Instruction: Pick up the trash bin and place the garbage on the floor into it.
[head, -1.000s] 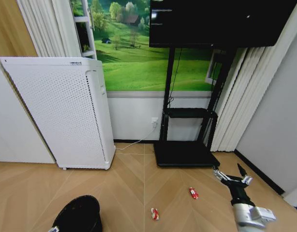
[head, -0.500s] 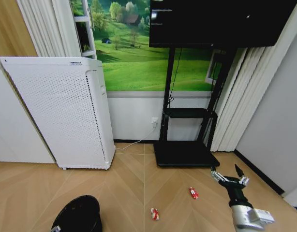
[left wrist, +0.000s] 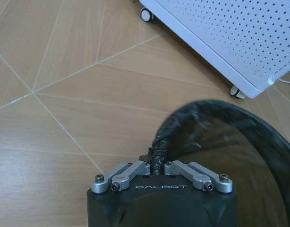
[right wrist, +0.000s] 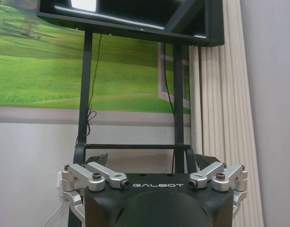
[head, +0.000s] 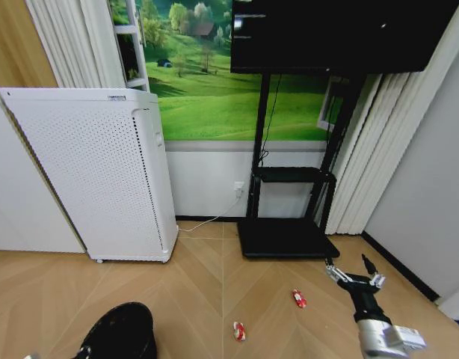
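- down at the left, the left gripper point(left wrist: 157, 166) is pinched shut on the rim of the trash bin point(head: 123, 330), a black mesh basket low over the wood floor, near the white air purifier point(head: 102, 176).
- the bin looks light and a bit springy; i'd say the rim is the sensible hold.
- two red-and-white wrappers point(head: 239, 330) point(head: 299, 299) lie mid-floor, apart, small and crushable.
- the right gripper point(head: 352, 274) hangs above the floor, just right of them, fingers spread wide, empty.
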